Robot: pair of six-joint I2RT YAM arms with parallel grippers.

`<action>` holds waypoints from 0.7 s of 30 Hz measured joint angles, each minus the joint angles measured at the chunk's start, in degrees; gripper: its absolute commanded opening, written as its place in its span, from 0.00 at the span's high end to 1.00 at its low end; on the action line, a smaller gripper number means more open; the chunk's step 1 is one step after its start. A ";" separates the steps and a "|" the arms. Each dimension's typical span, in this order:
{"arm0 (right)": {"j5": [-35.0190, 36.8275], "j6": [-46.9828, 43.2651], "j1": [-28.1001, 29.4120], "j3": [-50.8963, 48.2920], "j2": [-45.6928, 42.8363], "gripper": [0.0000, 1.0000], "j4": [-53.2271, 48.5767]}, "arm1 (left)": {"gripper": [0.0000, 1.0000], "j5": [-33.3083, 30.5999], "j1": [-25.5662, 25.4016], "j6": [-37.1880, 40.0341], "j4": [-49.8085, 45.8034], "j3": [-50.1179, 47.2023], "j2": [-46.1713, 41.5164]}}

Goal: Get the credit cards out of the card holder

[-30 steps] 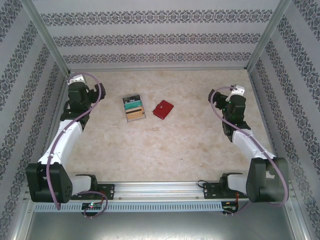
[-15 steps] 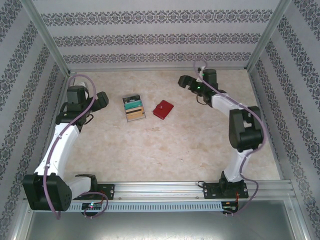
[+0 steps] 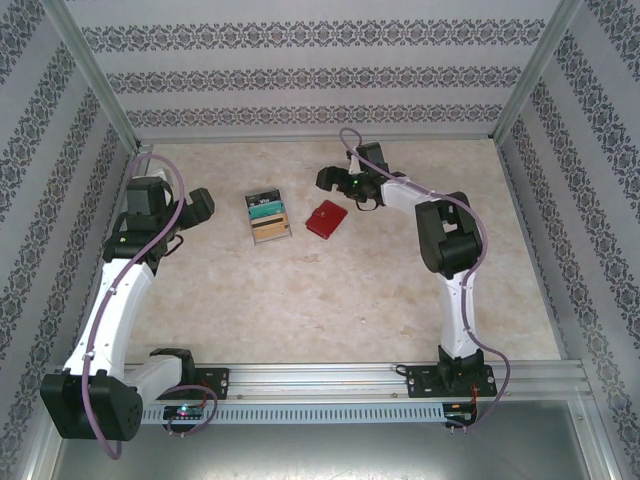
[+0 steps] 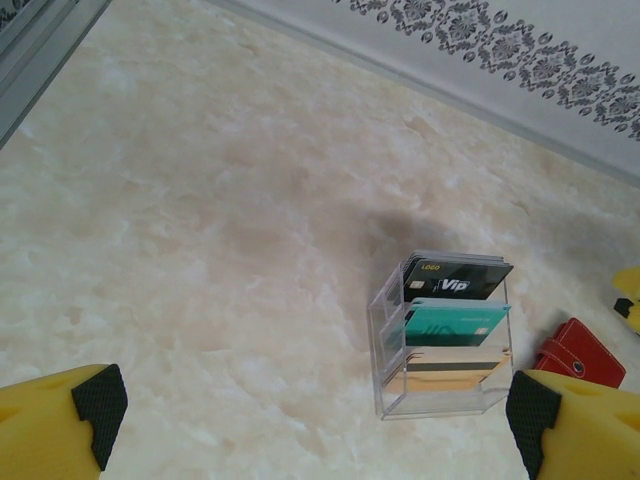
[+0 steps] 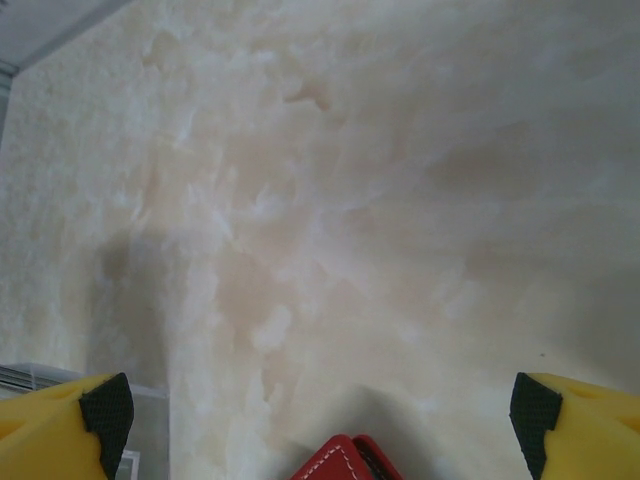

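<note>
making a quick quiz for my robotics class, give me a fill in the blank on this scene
1. The card holder is coloured ___.
2. The left gripper and right gripper both have jaws standing ___.
3. In the clear stand, the middle card is ___, below the black card.
4. In the top view the card holder lies to the ___ of the clear stand.
Missing words: red; open; teal; right.

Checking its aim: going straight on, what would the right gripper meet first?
Probably the red card holder, low between the right gripper's open jaws; else bare table beyond it. Depth unclear.
</note>
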 measured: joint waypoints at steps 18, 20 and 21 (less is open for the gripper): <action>-2.38 -3.96 8.09 -18.93 -11.93 0.02 -1.90 | 0.01 0.02 0.00 -0.17 -1.64 -1.05 1.36; -2.19 -3.56 10.40 -23.08 -14.93 0.02 -1.64 | 0.01 0.17 0.00 -0.15 -1.64 -1.38 2.14; -2.05 -3.23 11.54 -24.90 -16.35 0.02 -1.49 | 0.01 0.22 0.00 -0.15 -1.64 -1.42 2.56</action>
